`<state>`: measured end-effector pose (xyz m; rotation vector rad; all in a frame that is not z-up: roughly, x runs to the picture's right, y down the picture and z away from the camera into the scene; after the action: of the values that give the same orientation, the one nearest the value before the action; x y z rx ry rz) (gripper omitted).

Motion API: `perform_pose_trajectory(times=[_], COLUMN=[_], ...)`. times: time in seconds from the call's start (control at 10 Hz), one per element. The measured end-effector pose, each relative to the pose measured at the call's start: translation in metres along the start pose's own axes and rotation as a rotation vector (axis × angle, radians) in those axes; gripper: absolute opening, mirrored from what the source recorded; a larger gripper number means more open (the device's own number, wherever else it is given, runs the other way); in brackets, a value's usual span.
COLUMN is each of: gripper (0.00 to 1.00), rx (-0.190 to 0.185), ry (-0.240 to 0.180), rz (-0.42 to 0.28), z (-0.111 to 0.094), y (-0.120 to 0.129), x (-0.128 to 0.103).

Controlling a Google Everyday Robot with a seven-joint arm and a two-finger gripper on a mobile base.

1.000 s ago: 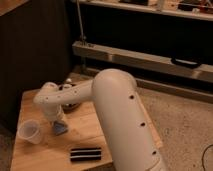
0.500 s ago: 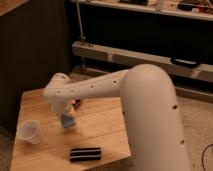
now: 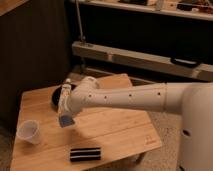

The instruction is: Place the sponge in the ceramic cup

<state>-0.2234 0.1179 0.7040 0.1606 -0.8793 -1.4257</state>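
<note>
Sponge (image 3: 65,121) pinched in the gripper (image 3: 65,115), ceramic cup (image 3: 28,132) off to its left!

The gripper points down over the left half of the wooden table (image 3: 120,132), fingers clamped tight on the small light-blue sponge, which hangs beneath them and looks clear of the tabletop. The ceramic cup stands upright near the table's front-left corner, apart from the sponge, lower and further left in view. A dark round bowl (image 3: 54,98) peeks out behind the white arm (image 3: 130,97), and a black block with pale stripes (image 3: 85,154) lies flat by the front edge.
</note>
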Motion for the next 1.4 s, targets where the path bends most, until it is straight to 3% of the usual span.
perform_pose_trajectory(times=[0.3, 0.6, 1.2, 1.4], gripper=[0.01, 0.01, 0.01, 0.01], rx=[0.169, 0.258, 0.270, 0.274], ry=[0.015, 0.019, 0.022, 0.063], rz=[-0.214, -0.350, -0.368, -0.379], z=[-0.016, -0.024, -0.025, -0.026], y=[-0.048, -0.073, -0.076, -0.079], x=[-0.032, -0.045, -0.047, -0.040])
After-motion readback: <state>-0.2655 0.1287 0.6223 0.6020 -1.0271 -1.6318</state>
